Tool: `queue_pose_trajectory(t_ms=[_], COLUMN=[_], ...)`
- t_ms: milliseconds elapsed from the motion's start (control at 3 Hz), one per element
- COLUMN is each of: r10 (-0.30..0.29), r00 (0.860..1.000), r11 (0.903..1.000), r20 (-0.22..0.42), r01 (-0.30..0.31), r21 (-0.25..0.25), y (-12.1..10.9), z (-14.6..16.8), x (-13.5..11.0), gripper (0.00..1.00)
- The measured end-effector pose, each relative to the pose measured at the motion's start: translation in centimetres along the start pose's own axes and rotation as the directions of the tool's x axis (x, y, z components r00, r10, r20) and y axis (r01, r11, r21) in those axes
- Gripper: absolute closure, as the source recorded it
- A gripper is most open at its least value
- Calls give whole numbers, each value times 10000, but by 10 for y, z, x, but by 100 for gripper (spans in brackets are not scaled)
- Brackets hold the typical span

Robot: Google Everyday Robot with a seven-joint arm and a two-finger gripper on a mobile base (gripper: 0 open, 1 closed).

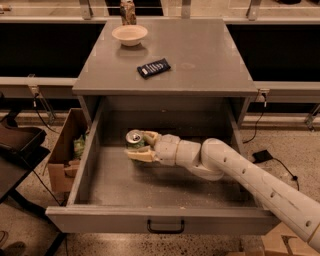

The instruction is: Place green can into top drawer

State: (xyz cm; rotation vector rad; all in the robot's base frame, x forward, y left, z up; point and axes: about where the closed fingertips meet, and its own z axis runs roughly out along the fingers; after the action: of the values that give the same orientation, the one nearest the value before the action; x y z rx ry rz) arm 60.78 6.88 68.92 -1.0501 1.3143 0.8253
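Note:
The top drawer is pulled wide open below the cabinet top, with a small black handle on its front panel. My gripper reaches into the drawer from the right and is opening around the green can. The can stands upright between the fingers, its silver top showing, in the back left part of the drawer just above or on the floor. My pale arm crosses the drawer's right side.
On the grey cabinet top lie a white bowl, a dark snack packet and a brownish container at the back edge. A cardboard box stands on the floor left of the drawer. A black chair is at far left.

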Motion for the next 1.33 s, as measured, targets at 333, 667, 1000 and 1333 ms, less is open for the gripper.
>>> queue_pose_trajectory(t_ms=[333,667,1000,1333], r10=[0,0,0,0], r00=[10000,10000,10000,10000], r11=[10000,10000,10000,10000], r20=[0,0,0,0], r01=[0,0,0,0], r21=[0,0,-1,-1], y=[0,0,0,0], z=[0,0,0,0], x=[0,0,0,0], gripper=[40,16,0,0])
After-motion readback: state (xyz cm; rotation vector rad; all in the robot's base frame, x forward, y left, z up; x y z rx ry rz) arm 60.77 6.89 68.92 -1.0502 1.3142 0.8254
